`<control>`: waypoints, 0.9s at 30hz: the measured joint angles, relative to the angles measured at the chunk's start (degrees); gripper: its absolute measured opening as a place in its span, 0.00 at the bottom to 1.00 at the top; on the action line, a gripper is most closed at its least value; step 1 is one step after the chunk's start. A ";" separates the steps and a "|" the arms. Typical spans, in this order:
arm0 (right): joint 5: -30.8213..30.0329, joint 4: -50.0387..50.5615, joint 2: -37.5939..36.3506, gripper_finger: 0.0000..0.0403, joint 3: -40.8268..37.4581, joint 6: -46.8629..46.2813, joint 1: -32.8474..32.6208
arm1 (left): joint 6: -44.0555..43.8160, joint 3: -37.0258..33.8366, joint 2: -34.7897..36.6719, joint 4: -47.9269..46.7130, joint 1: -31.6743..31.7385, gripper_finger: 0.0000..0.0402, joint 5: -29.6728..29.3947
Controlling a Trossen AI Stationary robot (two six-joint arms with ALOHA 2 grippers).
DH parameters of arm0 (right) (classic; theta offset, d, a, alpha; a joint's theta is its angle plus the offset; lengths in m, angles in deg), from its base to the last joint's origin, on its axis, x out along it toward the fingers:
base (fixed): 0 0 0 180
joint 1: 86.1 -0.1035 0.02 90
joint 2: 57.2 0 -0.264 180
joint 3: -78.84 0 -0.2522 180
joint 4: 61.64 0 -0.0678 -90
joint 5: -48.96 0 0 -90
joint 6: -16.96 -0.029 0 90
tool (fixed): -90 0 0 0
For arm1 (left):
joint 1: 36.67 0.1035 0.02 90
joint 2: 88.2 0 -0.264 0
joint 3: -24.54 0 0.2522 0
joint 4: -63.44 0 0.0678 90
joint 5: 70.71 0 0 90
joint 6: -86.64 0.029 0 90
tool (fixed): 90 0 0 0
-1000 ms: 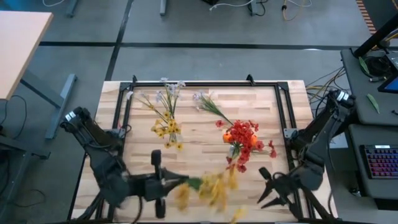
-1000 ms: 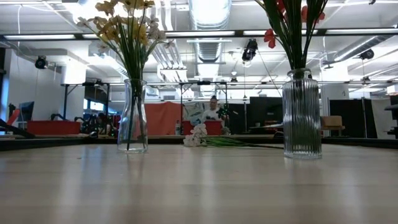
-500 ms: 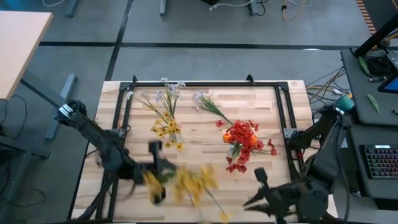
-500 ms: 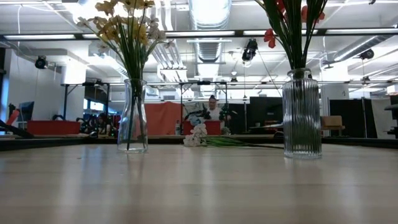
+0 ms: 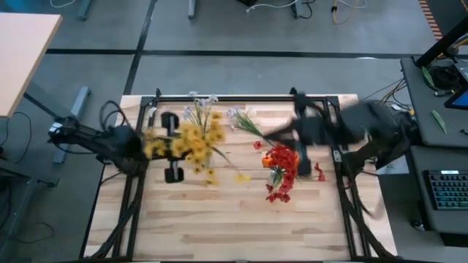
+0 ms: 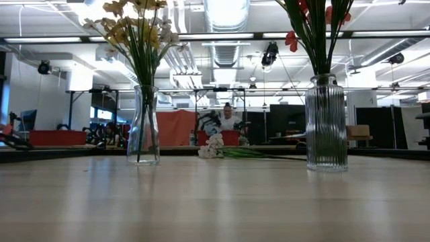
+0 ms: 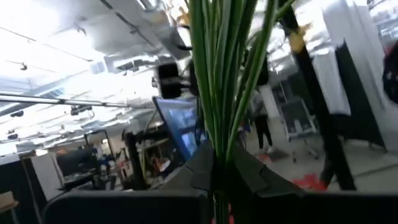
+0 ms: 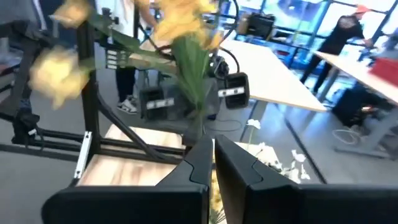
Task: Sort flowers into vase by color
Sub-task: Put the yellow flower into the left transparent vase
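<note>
High view: the left gripper sits at the left centre of the frame, over the left part of the desk, its jaws pressed together on the green stalks of a yellow bunch, which blurs across the yellow-flower vase. The right gripper shows as a dark smear at upper right of the desk, above the red flowers; its jaws cannot be made out here. A white sprig lies on the wood at upper centre. The whole lower half of the desk is bare boards, with a black frame running along the far edge and both sides.

Low view: a clear glass vase with yellow and white blooms stands at left, a ribbed glass vase with red blooms at right, well apart. The white sprig lies flat between them, farther back. The near boards fill the lower frame.

Left wrist view: the jaws are fully closed around a thick sheaf of green stalks that rises up the middle of the frame.

Right wrist view: the right gripper has its jaws closed tight with nothing between them; yellow flowers on a leafy stem blur across the upper frame beyond the tips.
</note>
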 joint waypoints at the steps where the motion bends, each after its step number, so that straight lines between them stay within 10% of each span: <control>1: 4.79 -0.19 0.01 0.03 0.03 0.91 3.93 | -0.50 -0.47 0.41 -0.29 2.36 0.01 1.69; 10: 45.23 -5.05 8.04 0.06 -0.18 3.74 31.12 | -18.37 -1.25 -1.98 2.81 25.54 0.01 19.45; 27: 46.69 -12.24 13.14 0.63 -0.15 -1.23 33.77 | -26.86 -1.18 -8.78 9.29 31.14 0.01 26.34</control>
